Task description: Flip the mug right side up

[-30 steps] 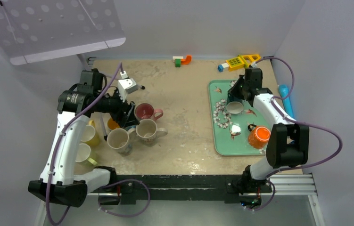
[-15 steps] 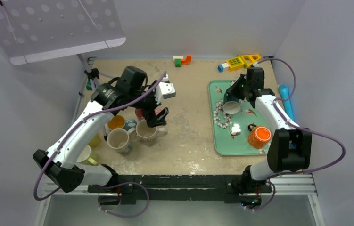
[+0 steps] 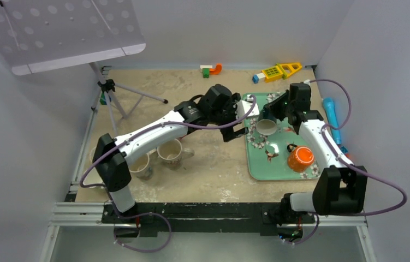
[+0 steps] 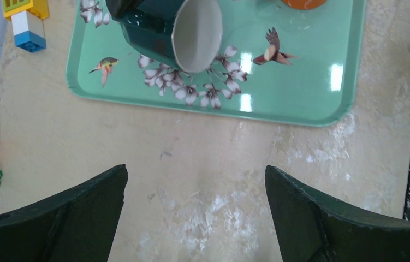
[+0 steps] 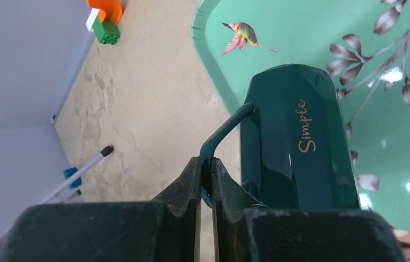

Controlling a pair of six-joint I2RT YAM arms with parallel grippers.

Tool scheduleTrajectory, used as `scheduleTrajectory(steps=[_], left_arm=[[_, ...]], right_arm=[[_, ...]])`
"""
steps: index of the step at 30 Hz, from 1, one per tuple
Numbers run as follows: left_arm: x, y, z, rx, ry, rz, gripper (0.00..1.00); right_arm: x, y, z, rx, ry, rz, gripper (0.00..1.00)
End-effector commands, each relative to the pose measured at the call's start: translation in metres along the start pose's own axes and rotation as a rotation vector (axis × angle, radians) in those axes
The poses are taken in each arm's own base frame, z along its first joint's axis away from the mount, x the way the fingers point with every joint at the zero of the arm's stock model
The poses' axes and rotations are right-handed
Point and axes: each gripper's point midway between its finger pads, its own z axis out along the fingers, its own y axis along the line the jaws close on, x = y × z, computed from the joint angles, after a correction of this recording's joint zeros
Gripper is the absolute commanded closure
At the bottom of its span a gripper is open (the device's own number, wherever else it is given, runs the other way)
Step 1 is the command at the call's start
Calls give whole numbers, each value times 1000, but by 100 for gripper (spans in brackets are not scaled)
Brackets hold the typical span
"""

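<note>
Mug (image 5: 295, 142), by handle, in right pincer (image 5: 207, 164)

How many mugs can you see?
4. The right claw holds a dark green mug over the tray; an orange mug sits upside down on it; a cream mug and a white mug stand by the left arm, which may hide more.

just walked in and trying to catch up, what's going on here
The right gripper is shut on the handle of a glossy dark green mug and holds it tilted at the mint-green flowered tray. Whether the mug touches the tray is unclear. The left gripper is open and empty, over the bare beige table just beside the tray's edge. An orange mug sits on the tray, closer to the arm bases.
</note>
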Motion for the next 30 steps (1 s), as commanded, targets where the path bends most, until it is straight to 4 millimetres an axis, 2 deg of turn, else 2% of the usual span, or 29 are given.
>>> scheduleTrajectory(steps=[1,8,11,14,17,19,22,24,26,30], left_arm=[[-58,31,18,-120,-194,31,0],[-67,20,69,-51,-280,-4,0],[-72,28,83,-82,-295,-29,0],[-74,25,94,-60,-284,-10,0],[-57,23,113,-69,-229,19,0],[-43,31,122,-118,-194,23,1],[-41,46,123,-201,-188,40,7],[-46,54,119,-236,-188,60,18],[-49,56,118,-247,-190,79,34],[-47,46,118,-190,-187,104,68]], right_arm=[[-28,42,-36,-142,-115,116,100],[-18,47,-56,-192,-80,224,100],[-14,42,-64,-194,-82,268,100],[-10,39,-70,-200,-84,288,100],[-11,42,-77,-227,-89,316,100],[-11,48,-82,-249,-81,322,100],[-8,53,-85,-271,-60,340,100],[-6,52,-84,-274,-49,350,100],[-2,52,-84,-282,-31,359,100],[5,51,-80,-302,-5,376,100]])
